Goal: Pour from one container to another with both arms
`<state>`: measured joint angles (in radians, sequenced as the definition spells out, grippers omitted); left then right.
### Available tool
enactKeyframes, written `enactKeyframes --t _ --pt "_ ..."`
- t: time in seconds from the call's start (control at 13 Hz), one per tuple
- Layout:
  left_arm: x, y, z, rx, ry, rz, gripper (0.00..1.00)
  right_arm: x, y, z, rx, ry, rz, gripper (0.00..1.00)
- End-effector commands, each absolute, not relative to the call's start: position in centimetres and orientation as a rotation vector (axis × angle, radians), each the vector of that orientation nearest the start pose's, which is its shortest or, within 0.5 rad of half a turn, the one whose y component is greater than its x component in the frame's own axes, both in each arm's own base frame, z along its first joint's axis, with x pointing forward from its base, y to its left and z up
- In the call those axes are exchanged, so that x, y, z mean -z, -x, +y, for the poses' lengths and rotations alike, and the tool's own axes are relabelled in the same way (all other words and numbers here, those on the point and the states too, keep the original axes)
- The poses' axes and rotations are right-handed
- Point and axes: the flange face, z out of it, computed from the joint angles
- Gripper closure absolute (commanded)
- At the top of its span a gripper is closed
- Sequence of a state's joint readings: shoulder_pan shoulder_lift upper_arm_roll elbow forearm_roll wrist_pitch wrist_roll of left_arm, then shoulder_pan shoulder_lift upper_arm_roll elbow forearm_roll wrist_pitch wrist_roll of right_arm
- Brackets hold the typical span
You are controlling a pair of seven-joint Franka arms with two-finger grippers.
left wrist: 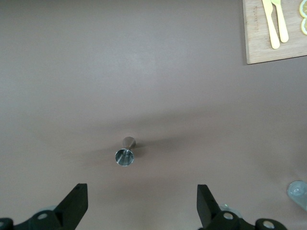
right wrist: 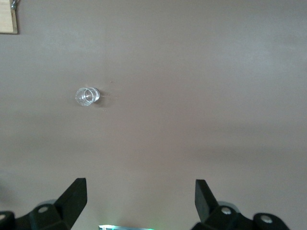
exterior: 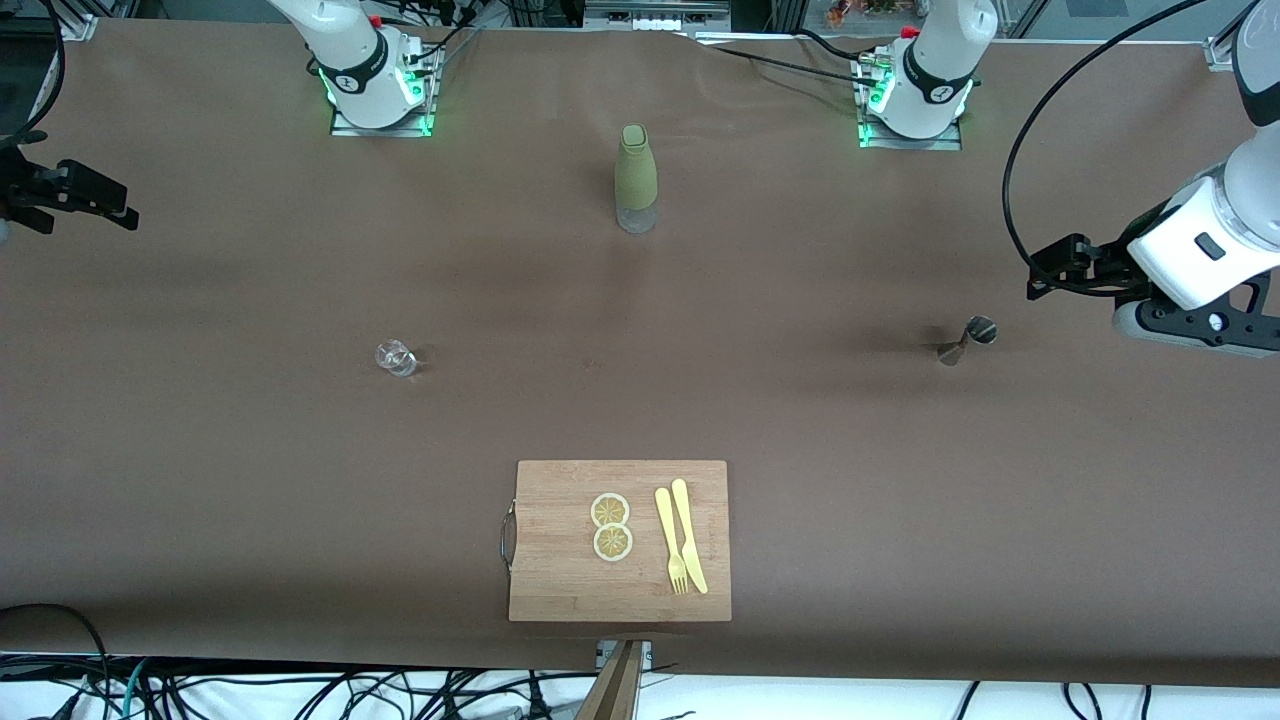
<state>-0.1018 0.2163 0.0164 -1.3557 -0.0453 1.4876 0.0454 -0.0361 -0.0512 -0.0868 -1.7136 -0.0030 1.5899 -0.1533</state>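
Observation:
The tiny clear glass cup point(exterior: 396, 357) stands on the brown table toward the right arm's end; it also shows in the right wrist view point(right wrist: 86, 96). The small silver jigger point(exterior: 966, 339) stands toward the left arm's end, its round rim shown in the left wrist view point(left wrist: 125, 154). My left gripper point(exterior: 1040, 275) hangs open above the table beside the jigger, a short way off it point(left wrist: 141, 191). My right gripper point(exterior: 120, 208) is open at the table's edge, well away from the glass point(right wrist: 140, 184). Neither gripper holds anything.
A tall olive-green bottle point(exterior: 636, 178) stands mid-table between the two bases; its clear base point(left wrist: 298, 191) shows in the left wrist view. Nearer the front camera lies a wooden cutting board point(exterior: 560, 560) with two lemon slices point(exterior: 611, 526), a yellow fork point(exterior: 670, 540) and a knife point(exterior: 690, 535).

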Motion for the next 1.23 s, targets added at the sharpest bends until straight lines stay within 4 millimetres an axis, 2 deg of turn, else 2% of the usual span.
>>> enactKeyframes --t 0.0,1.15 --pt "-59.43 -61.08 -5.59 -0.135 3.198 0.182 0.00 -59.72 -53.05 -5.95 -0.098 3.129 -0.003 0.00" --pt "-59.58 -61.03 -5.43 -0.131 3.217 0.175 0.00 -59.27 -53.33 -6.03 -0.106 3.135 -0.018 0.00"
